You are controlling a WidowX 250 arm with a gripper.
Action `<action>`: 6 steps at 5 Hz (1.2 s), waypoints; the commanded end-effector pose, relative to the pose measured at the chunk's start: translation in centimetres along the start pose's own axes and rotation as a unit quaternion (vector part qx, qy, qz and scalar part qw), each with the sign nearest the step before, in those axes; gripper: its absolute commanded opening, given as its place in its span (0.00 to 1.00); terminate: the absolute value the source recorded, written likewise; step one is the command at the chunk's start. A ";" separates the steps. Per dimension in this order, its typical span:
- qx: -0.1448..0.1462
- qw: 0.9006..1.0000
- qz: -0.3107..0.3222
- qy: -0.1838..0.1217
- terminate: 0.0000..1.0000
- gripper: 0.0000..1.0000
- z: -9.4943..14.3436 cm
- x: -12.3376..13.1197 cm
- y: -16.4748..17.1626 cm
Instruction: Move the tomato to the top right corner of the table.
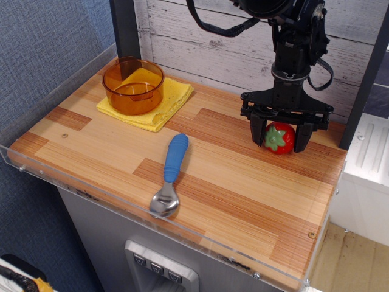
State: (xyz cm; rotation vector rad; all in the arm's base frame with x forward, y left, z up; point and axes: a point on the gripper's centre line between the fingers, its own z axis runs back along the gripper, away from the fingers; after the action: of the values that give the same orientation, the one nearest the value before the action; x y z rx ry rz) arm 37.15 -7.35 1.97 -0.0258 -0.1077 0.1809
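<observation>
The red tomato (pixel 280 138) with its green cap facing the camera sits between the black fingers of my gripper (pixel 279 137), which is shut on it. The tomato is at or just above the wooden table (pixel 243 188), near its far right corner by the back wall. I cannot tell whether the tomato touches the tabletop. The arm comes down from above.
A blue-handled metal spoon (pixel 170 171) lies near the front middle. An orange transparent pot (pixel 133 84) stands on a yellow cloth (pixel 163 108) at the back left. A clear acrylic rim (pixel 182 228) edges the table. A dark post (pixel 362 79) stands right of the gripper.
</observation>
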 end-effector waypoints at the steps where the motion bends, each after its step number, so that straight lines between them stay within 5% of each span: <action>1: -0.008 1.000 -0.020 -0.005 0.00 1.00 1.8 0.0 -0.6; 3: -0.006 1.000 -0.023 -0.006 0.00 1.00 2.7 0.0 -0.8; 6: -0.007 0.999 -0.011 -0.044 0.00 1.00 7.5 -0.8 -0.4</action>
State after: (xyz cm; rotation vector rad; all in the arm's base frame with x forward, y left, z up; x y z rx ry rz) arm 35.82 -7.42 7.23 -0.0172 -0.1395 0.1649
